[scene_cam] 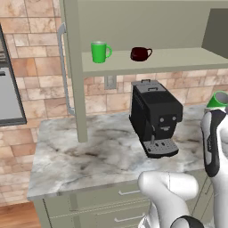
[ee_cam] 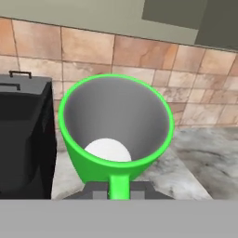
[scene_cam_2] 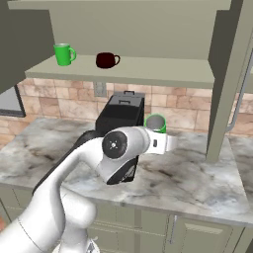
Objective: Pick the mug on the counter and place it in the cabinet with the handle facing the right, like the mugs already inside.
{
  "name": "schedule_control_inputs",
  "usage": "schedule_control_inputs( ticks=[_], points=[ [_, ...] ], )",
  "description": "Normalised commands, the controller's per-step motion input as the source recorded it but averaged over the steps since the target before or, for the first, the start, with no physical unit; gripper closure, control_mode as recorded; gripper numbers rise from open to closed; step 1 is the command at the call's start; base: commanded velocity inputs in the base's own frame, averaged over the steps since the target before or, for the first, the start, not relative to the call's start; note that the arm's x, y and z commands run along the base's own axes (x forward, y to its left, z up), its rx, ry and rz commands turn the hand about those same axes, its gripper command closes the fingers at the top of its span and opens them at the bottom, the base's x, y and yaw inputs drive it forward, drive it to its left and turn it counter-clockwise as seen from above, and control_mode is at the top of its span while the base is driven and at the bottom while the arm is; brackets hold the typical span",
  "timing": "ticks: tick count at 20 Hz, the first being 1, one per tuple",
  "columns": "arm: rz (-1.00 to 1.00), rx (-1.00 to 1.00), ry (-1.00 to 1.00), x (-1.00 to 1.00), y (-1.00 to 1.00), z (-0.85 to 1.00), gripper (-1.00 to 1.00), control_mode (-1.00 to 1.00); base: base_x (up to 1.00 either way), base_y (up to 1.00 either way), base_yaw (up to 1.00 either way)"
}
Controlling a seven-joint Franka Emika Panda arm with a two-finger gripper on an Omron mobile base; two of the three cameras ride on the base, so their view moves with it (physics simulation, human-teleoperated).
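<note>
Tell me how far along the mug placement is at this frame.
Done: the cabinet stands open. In hand: the mug fills the hand view, handle between the gripper's fingers, though a firm grasp can't be confirmed. Left: placing it on the shelf beside the two mugs.

marbled counter (scene_cam: 89,151), black coffee machine (scene_cam: 156,116)

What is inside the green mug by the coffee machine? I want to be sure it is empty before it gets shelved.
Looking into the mug, the hand view shows grey walls and a pale round bottom, no contents. The near rim hides part of the bottom.
</note>
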Motion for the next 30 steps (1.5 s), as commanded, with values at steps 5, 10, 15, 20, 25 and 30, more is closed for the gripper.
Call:
schedule_control_inputs(
  ticks=[5, 10, 15, 20, 25, 30],
  points=[
    [0.01, 0.00, 0.00, -0.51, 0.23, 0.34, 1.00, -1.00, 0.00, 0.00, 0.00],
    [0.00, 0.00, 0.00, -0.22, 0.17, 0.52, 1.00, -1.00, 0.00, 0.00, 0.00],
    [0.00, 0.00, 0.00, -0.02, 0.18, 0.54, 1.00, -1.00, 0.00, 0.00, 0.00],
    [0.00, 0.00, 0.00, 0.01, 0.16, 0.46, 1.00, -1.00, 0.00, 0.00, 0.00],
    [0.01, 0.00, 0.00, 0.04, 0.16, 0.40, 1.00, -1.00, 0.00, 0.00, 0.00],
    [0.04, 0.00, 0.00, 0.00, 0.11, 0.35, 1.00, -1.00, 0.00, 0.00, 0.00]
  ],
)
